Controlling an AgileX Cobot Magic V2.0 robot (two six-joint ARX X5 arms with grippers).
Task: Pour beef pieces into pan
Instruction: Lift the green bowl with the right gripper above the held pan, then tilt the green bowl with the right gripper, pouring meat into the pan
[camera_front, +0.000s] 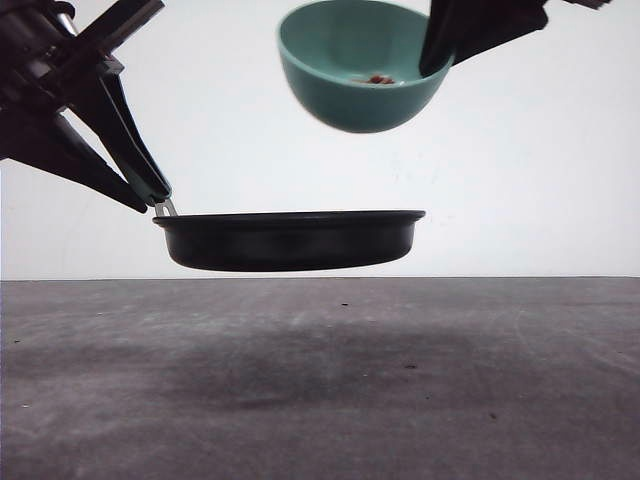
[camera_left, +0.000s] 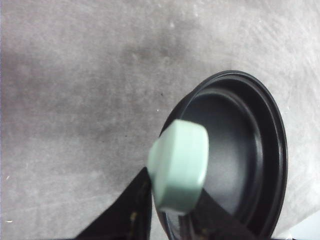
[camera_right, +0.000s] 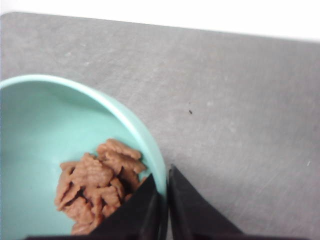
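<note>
So the right gripper (camera_front: 437, 62) is clamped on the rim of the bowl (camera_front: 362, 66), beef pieces (camera_right: 97, 182) piled inside. It hangs straight above the pan's (camera_front: 290, 240) right half. The left gripper (camera_front: 152, 200) is pinching the pan's handle (camera_left: 178, 165), holding it off the table (camera_front: 320, 380), so tipping the bowl should land the meat in it.

The pan (camera_front: 290, 240) is hanging clear of the tabletop (camera_front: 320, 400), leaving an open band beneath it. The bowl (camera_front: 360, 70) is floating above the pan's right half, with an open gap lying between them. The left tool (camera_front: 150, 195) is blocking the pan's left edge; the right tool (camera_front: 440, 55) is occupying the bowl's right rim.
</note>
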